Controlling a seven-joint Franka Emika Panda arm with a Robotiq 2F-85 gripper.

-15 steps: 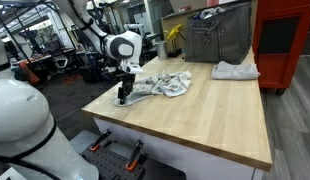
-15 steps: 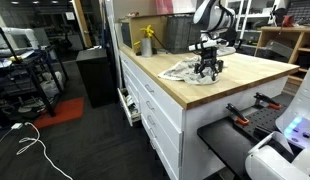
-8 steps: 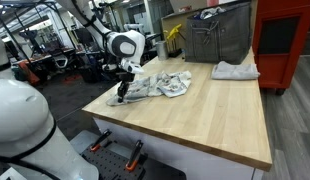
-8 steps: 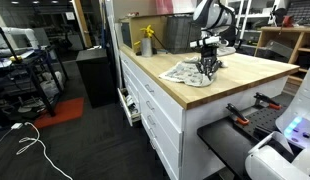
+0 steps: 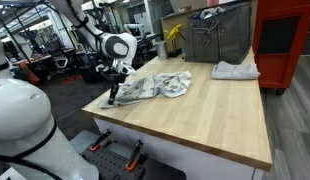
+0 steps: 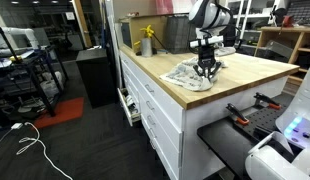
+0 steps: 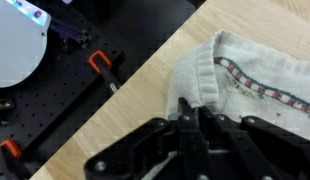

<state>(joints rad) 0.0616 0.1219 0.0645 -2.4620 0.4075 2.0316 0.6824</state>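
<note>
The pincer point(image 7: 191, 128) is now standing closed on the hemmed edge of the towel point(image 7: 257, 82); one second earlier its jaws were standing wide above that cloth, and half a second earlier they were already drawn together. In the wrist view the two fingers are meeting over a raised fold of the fabric, so the grip is being read as a pinch on the cloth rather than an empty closure.

The arm is also shifting. Compared with the earlier exterior views, the pincer point(image 5: 112, 97) is sitting nearer the corner of the desk point(image 5: 205, 120), and the adjoining part of the towel point(image 5: 155, 86) is stretching out toward that corner (the far part is lying in much the same crumpled heap as before). In an exterior view the pincer point(image 6: 204, 70) is hanging over the near end of the towel point(image 6: 190, 74), close to the desk point(image 6: 250, 72) edge.

Judged from this, the grasp step is complete and a drag of the cloth is beginning. Whether the pinch is holding one layer or several cannot be told.

A second cloth point(image 5: 236, 70) is lying well apart, near the fabric bin point(image 5: 219, 36).
</note>
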